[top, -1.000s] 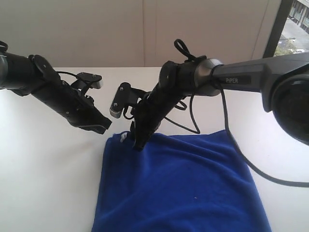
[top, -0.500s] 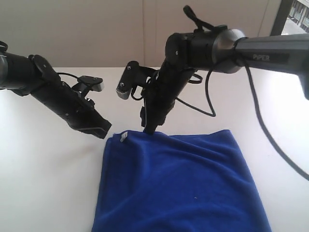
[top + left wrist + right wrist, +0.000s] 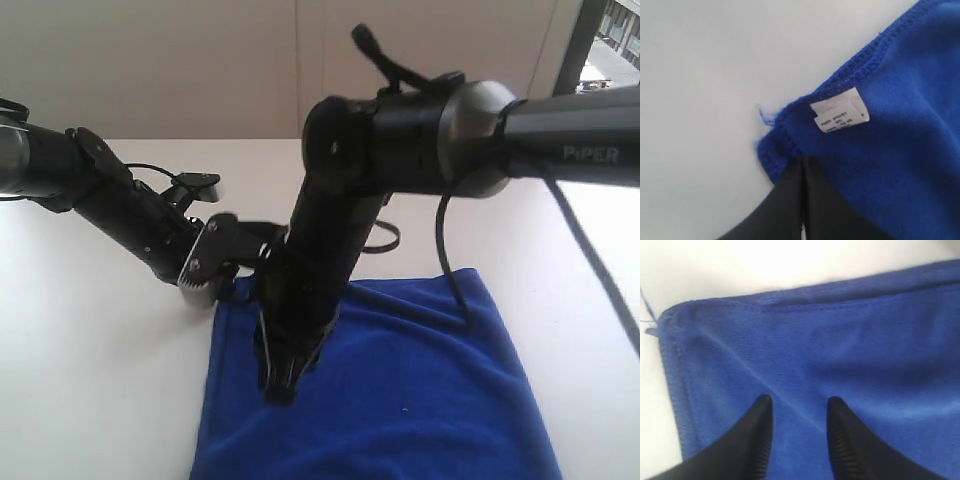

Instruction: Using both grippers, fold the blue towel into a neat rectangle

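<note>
The blue towel (image 3: 420, 400) lies flat on the white table (image 3: 90, 380). Its stitched far-left corner carries a small white tag (image 3: 840, 111). My left gripper (image 3: 804, 161) is shut, its tips meeting right at that corner of the towel (image 3: 900, 150); no cloth shows between them. In the exterior view its tip is hidden behind the right wrist's grey block (image 3: 200, 265). My right gripper (image 3: 278, 388) reaches across and points down over the left part of the towel. It is open (image 3: 797, 405), fingers apart well above the cloth (image 3: 865, 340), with nothing between them.
The right arm (image 3: 400, 140) spans the scene above the towel's far edge, with a black cable (image 3: 455, 270) hanging onto the cloth. The left arm (image 3: 130, 215) slants in from the left. A pale wall stands behind the table, with a window (image 3: 610, 40) at the far right.
The right gripper rose from the towel's far edge, then swung down and nearer over the towel's left part. The left gripper lowered slightly onto the tagged corner.
</note>
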`<state>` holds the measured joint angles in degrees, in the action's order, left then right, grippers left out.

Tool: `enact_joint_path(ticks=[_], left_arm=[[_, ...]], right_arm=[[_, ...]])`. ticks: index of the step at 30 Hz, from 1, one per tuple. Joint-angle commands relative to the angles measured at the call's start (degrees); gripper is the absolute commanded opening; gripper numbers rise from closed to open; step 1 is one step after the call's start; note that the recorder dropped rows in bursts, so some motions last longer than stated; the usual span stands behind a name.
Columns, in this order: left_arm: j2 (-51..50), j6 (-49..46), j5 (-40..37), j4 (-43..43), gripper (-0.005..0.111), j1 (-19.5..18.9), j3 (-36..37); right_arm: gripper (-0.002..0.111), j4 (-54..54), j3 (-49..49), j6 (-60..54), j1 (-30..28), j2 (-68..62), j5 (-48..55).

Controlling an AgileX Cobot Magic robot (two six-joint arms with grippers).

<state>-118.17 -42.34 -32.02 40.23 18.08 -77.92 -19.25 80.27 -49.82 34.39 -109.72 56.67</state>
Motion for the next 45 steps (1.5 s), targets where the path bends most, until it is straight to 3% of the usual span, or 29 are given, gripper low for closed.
enact_joint_path(ticks=[1,5,11,23,45], left_arm=[[-1.0,-1.3,-1.5,1.0,0.000,0.0,0.2],[-2.0,-1.3,-1.5,1.0,0.000,0.0,0.2],[-2.4,-1.3,-1.3,1.0,0.000,0.0,0.2],[-2.4,-1.3,-1.1,1.0,0.000,0.0,0.2],[-2.4,-1.3,-1.1,0.9,0.000,0.0,0.2]], right_arm=[[0.035,0.1,-3.7,0.3,4.6,0.3,-3.4],[0.036,0.2,-5.1,0.2,7.1,0.2,-5.8],[0.047,0.0,-7.8,-0.8,10.0,0.2,-8.6],[0.047,-1.9,-8.8,2.0,17.1,0.2,-10.5],[0.035,-1.5,-11.7,5.1,17.6,-2.9,-18.2]])
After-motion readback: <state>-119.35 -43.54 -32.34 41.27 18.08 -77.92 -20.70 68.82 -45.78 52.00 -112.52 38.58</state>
